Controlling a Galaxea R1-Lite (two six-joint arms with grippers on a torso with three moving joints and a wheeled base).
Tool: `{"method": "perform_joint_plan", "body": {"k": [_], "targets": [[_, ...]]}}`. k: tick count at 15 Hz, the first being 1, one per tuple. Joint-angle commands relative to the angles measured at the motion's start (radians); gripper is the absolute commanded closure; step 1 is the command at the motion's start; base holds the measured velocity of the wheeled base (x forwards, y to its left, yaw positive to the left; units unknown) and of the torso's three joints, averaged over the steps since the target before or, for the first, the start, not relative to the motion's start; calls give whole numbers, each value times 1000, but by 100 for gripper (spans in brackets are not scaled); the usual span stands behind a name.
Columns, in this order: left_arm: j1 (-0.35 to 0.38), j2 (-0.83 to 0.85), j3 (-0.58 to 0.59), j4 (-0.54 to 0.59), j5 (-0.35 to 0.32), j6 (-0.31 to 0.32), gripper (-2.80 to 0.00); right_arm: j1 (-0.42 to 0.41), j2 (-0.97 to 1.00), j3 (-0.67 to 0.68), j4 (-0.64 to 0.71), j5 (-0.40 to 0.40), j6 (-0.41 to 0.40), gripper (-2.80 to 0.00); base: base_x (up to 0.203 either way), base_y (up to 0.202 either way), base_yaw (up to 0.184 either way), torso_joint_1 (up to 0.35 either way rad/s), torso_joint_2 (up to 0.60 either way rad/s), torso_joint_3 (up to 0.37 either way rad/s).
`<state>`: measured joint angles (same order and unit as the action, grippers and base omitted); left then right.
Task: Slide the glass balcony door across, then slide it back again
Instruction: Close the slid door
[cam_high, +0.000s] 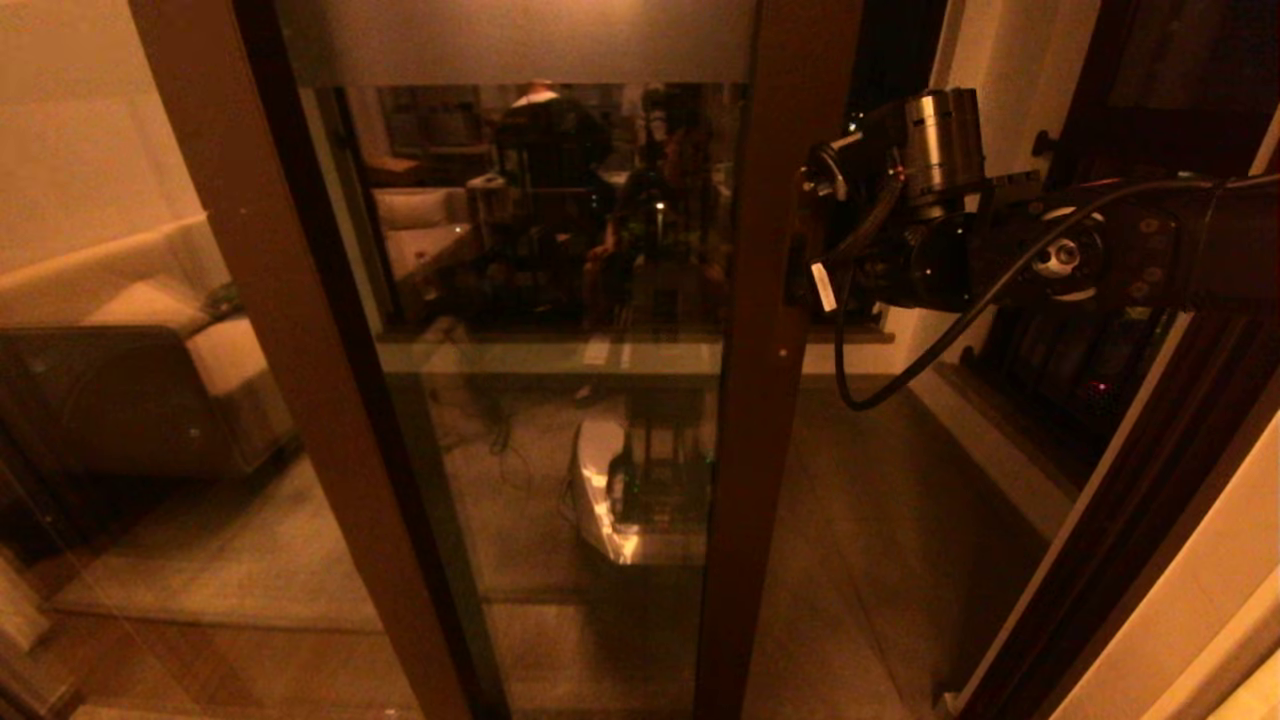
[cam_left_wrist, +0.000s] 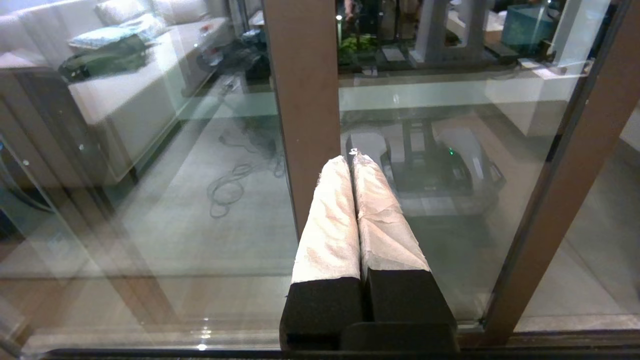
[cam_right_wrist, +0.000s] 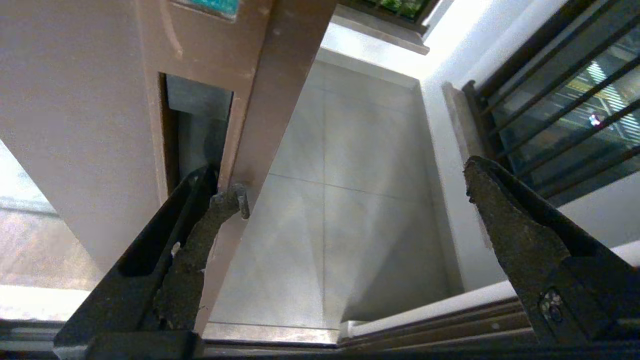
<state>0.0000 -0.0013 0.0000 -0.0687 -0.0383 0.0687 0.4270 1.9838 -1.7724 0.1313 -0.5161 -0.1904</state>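
Straight ahead of the robot stands one glass balcony door, a tall pane in a brown frame with a frosted band across its top, and its right-hand stile runs from top to bottom near the middle of the head view. Overlapping it on the left is a second brown-framed glass panel, so two panels are counted in all. To the right of the stile the doorway lies open onto a tiled balcony floor, with two dark barred windows, one at the far end and one along the right side. One arm is at work: the right gripper is raised to the stile at about mid height, reaching in from the right. Its jaws are spread wide and hold nothing; one finger has its tip at the lower end of the narrow recessed handle slot cut into the stile, touching the frame edge there, while the other finger hangs well out over the balcony floor. The left gripper sits low in front of the glass, its two cloth-wrapped fingers pressed together with nothing between them, pointing toward the brown frame member just beyond their tips; whether they touch it cannot be told.
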Motion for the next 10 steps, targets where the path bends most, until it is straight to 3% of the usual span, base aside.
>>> {"method": "perform_joint_plan", "body": {"k": [1,10], "targets": [[0,1,31,0,0,0,0,-2,-13,7,-1,-4,-3,-280,0,0,0,0,0,0],[0,1,31,0,0,0,0,-5,-45,53,1,-7,-35,-280,0,0,0,0,0,0]]}}
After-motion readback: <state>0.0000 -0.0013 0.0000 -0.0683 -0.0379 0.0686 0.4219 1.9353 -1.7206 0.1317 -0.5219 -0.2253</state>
